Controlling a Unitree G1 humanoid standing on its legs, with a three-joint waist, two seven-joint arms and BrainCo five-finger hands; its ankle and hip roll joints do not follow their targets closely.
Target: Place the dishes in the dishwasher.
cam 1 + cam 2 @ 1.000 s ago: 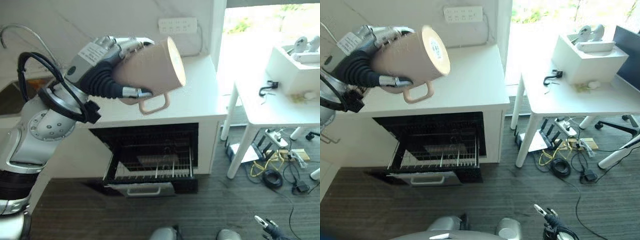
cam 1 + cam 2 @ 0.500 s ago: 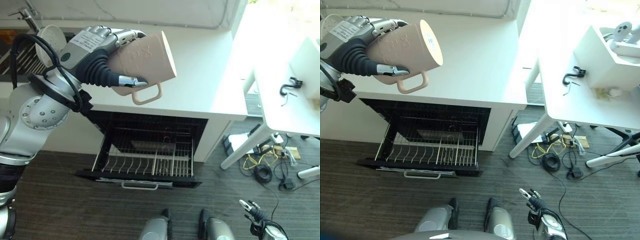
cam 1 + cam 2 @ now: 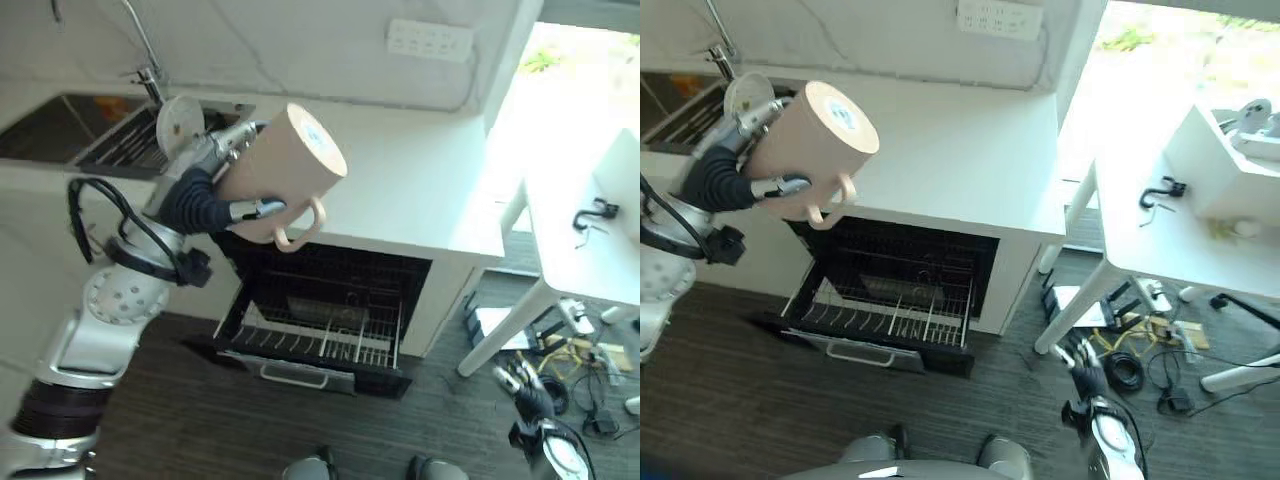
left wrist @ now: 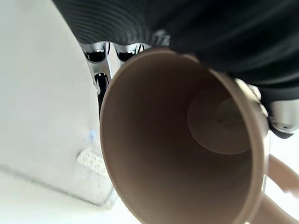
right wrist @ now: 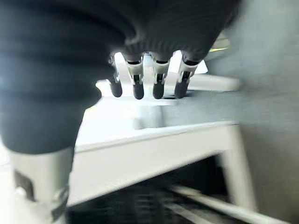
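A large beige mug [image 3: 285, 175] is held in the air in my left hand [image 3: 205, 190], whose fingers and thumb curl round its body. It lies on its side above the white counter's [image 3: 420, 190] front edge, handle [image 3: 305, 222] hanging down. In the left wrist view I look into the mug's empty inside [image 4: 187, 140]. Below stands the open dishwasher [image 3: 330, 300] with its wire rack [image 3: 320, 345] pulled out, holding no dishes. My right hand [image 3: 1088, 380] hangs low over the floor at the right, fingers [image 5: 138, 84] straight, holding nothing.
A sink [image 3: 60, 125] with a tap and a dish rack holding a white plate [image 3: 180, 118] lies left of the counter. A white table [image 3: 1160, 240] with a white box [image 3: 1230, 150] stands at the right, cables [image 3: 1150, 350] on the floor beneath it.
The camera has shifted, bringing the sink into view. The mug stays in my left hand but has turned its flat end up towards me.
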